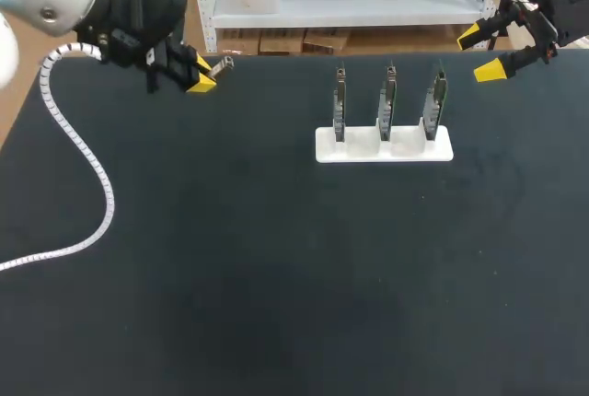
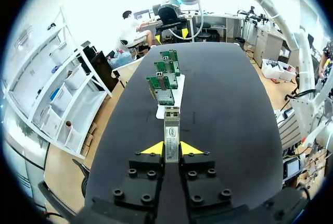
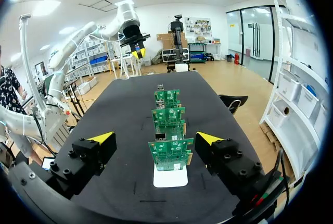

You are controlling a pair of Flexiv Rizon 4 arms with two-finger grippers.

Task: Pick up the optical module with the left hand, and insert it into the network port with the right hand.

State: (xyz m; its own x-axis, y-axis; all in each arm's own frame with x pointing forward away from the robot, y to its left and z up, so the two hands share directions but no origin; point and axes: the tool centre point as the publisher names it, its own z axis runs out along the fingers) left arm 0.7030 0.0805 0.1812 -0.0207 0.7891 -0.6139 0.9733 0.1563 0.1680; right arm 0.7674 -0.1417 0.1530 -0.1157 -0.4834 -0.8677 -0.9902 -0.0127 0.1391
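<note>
The optical module [image 1: 222, 66], a small silver metal bar, sticks out of my left gripper [image 1: 203, 75], which is shut on it above the table's far left corner. In the left wrist view the module [image 2: 171, 130] points from the gripper [image 2: 171, 150] toward the row of boards [image 2: 165, 84]. Three upright green network boards [image 1: 388, 99] stand in a white base [image 1: 384, 145] at the back middle. My right gripper [image 1: 480, 53] hangs open at the far right, beyond the boards. In its own view this gripper [image 3: 155, 139] stands wide open with the nearest board [image 3: 170, 154] just ahead.
A white coiled cable [image 1: 85, 158] trails from my left arm across the left side of the black table [image 1: 276, 276]. In the right wrist view my left gripper [image 3: 137, 52] hangs far beyond the board row.
</note>
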